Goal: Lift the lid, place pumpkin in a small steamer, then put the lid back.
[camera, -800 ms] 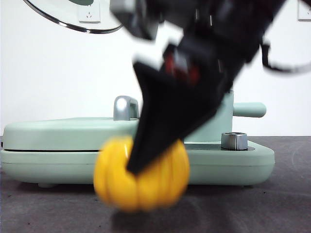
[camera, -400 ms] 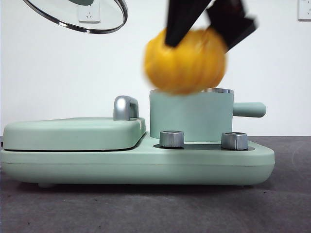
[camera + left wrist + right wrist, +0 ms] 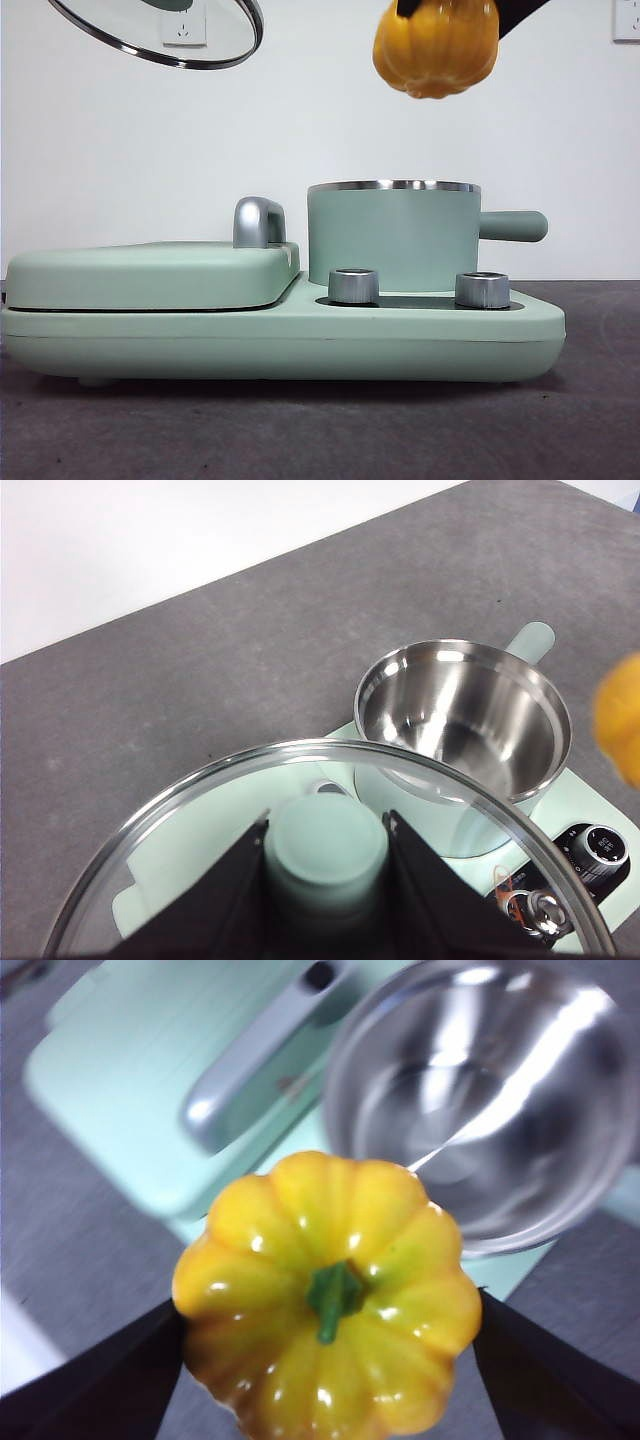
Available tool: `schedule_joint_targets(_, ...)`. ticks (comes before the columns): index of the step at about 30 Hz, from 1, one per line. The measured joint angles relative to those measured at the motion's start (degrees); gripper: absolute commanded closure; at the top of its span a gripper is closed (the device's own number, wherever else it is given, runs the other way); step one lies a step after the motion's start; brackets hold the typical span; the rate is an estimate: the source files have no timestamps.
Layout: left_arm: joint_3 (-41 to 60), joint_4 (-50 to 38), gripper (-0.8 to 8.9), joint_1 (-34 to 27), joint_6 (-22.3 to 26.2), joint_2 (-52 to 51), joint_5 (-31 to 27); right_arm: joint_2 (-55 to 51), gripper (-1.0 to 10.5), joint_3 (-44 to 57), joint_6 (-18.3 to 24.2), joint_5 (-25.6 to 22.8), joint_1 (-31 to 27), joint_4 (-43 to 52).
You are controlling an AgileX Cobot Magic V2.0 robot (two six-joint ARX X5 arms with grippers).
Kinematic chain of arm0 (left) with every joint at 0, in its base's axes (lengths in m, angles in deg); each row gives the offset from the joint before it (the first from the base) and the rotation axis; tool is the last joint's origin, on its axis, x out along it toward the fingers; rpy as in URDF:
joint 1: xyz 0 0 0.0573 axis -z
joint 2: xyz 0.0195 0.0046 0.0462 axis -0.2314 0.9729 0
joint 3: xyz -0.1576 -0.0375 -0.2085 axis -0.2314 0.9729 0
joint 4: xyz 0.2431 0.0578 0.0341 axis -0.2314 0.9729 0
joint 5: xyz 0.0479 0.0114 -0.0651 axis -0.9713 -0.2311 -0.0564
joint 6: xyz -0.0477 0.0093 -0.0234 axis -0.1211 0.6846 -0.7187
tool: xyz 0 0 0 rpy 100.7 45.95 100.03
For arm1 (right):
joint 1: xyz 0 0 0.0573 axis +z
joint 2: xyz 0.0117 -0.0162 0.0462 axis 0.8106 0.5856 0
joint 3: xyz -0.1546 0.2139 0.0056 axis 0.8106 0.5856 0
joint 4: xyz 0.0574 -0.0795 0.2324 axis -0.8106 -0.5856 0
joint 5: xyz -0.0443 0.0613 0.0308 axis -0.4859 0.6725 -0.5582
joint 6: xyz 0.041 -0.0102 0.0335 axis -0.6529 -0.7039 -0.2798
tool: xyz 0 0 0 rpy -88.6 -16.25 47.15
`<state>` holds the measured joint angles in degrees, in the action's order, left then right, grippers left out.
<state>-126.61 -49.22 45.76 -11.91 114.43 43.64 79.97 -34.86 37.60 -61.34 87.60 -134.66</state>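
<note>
While the left gripper [image 3: 326, 880] clamps the lid [image 3: 160, 32] at the frame's upper left, the right gripper [image 3: 325, 1335] grips the pumpkin [image 3: 437, 48] high above the open small steamer [image 3: 393, 235].

Pumpkin [image 3: 436, 48] above open steamer [image 3: 392, 235]

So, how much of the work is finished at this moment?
Done: the lid is off, held up by the left claw. In hand: the right claw holds the pumpkin above the empty small steamer. Left: lower the pumpkin in, then replace the lid.
</note>
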Motion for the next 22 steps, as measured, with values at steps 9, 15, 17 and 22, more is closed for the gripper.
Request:
schedule_joint_targets(9,0.0,0.0,8.03,0.0,0.0,0.0,0.0,14.5,6.2,-9.9,2.7,0.0,-4.7,0.2)
schedule_joint_targets(15,0.0,0.0,8.03,0.0,0.0,0.0,0.0,22.9,6.2,-14.6,3.3,-0.2,-5.5,1.7)
schedule_joint_targets(17,0.0,0.0,8.03,0.0,0.0,0.0,0.0,24.6,6.2,-15.6,3.5,-0.2,-5.4,1.9)
schedule_joint_targets(22,0.0,0.0,8.03,0.0,0.0,0.0,0.0,28.6,6.2,-16.1,3.6,-1.7,-5.5,2.6)
